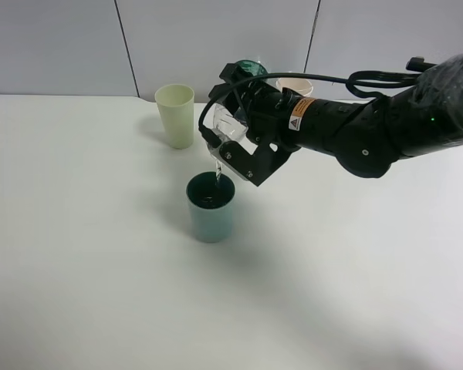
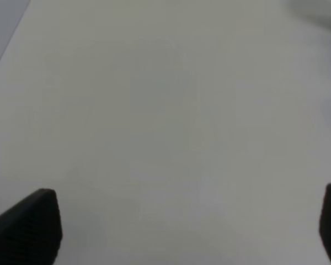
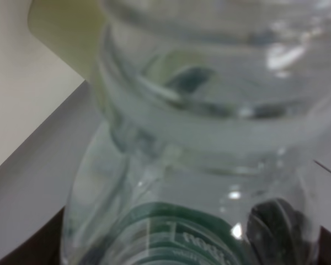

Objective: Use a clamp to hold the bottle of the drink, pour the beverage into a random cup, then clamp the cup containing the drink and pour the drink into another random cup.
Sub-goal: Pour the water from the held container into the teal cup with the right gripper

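Exterior high shows the first pour under way: the right gripper [image 1: 236,146] is clamped on the clear bottle [image 1: 228,126], which is tipped mouth-down above the teal cup [image 1: 211,206], and a thin stream [image 1: 217,169] falls into the dark liquid inside. The right wrist view is filled by the bottle's clear body at close range. A pale green cup [image 1: 175,115] stands upright on the white surface [image 1: 77,270] behind and left of the teal one, apart from it; a beige cup [image 1: 295,82] sits partly hidden behind the arm. The left gripper [image 2: 179,223] hangs spread wide over bare surface, holding nothing. Next, I judge, the bottle needs righting and setting down clear of the cups, before the teal cup is gripped for the second pour.
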`<state>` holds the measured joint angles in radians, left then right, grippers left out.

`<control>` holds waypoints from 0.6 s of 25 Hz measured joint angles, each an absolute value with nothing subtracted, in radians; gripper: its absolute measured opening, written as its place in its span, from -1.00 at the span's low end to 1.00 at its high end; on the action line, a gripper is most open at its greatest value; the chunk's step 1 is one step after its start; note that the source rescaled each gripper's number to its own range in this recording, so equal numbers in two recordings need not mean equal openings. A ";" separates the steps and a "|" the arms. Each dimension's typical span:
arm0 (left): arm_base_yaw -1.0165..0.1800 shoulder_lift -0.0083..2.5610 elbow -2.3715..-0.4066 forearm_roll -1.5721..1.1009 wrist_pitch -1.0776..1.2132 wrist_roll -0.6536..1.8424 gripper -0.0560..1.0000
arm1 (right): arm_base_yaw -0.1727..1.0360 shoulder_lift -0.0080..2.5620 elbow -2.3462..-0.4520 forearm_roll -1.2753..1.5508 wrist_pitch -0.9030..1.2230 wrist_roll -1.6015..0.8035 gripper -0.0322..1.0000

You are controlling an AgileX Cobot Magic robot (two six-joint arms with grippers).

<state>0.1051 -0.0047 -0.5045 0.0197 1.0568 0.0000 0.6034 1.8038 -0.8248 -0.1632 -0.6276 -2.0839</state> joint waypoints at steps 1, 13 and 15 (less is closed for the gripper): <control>0.105 -0.005 -0.504 0.020 1.057 0.000 0.64 | 0.603 1.804 -0.825 -0.167 -0.628 -2.084 -0.93; 0.105 -0.005 -0.504 0.020 1.057 0.000 0.64 | 0.615 1.804 -0.826 -0.233 -0.628 -2.086 -0.93; 0.105 -0.005 -0.504 0.020 1.057 0.000 0.64 | 0.615 1.804 -0.826 -0.238 -0.628 -2.087 -0.93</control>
